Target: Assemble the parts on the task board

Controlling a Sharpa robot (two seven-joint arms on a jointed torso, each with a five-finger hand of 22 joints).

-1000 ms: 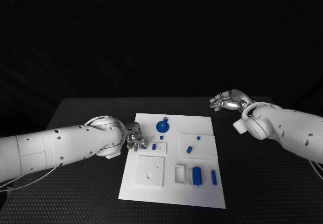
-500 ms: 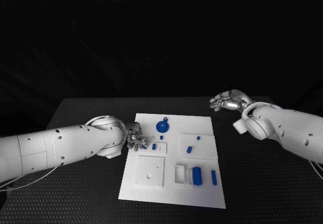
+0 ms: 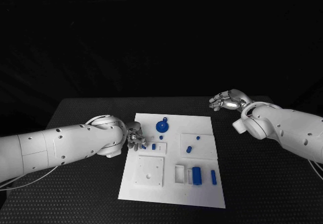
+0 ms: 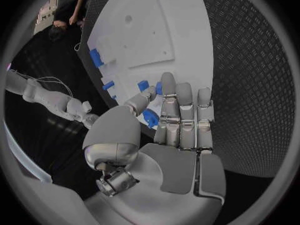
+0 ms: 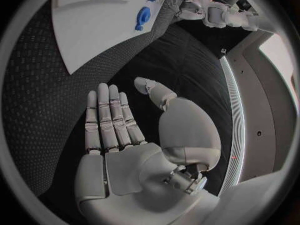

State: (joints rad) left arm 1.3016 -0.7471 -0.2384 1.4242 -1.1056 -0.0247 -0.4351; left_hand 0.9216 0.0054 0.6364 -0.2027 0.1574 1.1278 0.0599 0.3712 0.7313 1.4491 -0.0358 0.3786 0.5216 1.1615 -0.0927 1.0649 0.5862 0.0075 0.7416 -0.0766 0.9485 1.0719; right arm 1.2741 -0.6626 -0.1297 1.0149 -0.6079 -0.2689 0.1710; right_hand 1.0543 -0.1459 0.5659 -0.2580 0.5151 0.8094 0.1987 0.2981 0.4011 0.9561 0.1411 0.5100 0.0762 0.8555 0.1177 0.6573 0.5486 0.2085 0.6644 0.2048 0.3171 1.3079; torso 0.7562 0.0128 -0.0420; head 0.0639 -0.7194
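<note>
Black textured table (image 3: 74, 196) under everything, with the white task board (image 3: 172, 189) lying flat at its middle. Two white arms reaching in, the left arm (image 3: 54, 147) ending at the board's left edge, the right arm (image 3: 286, 128) well off beyond the board's far right corner. On the board, a raised white square plate (image 3: 149, 171) near the left front, a white open frame (image 3: 179, 174) beside it. Left hand (image 3: 135, 138) hovering at the board's left rim beside a small blue part (image 3: 153, 146), fingers (image 4: 181, 112) straight and pressed side by side, thumb apart, another small blue part held between it and the forefinger. Right hand (image 3: 227, 100) above bare table, fingers (image 5: 109, 117) extended close together, thumb out to the side, palm empty. Blue parts spread over the board: a round disc with a stem (image 3: 162, 125) near the far edge, a long cylinder (image 3: 196, 175) next to the frame, a slim peg (image 3: 213, 177) just right of it, a short oval piece (image 3: 189, 150) mid-board, a tiny pin (image 3: 161, 137) under the disc.
</note>
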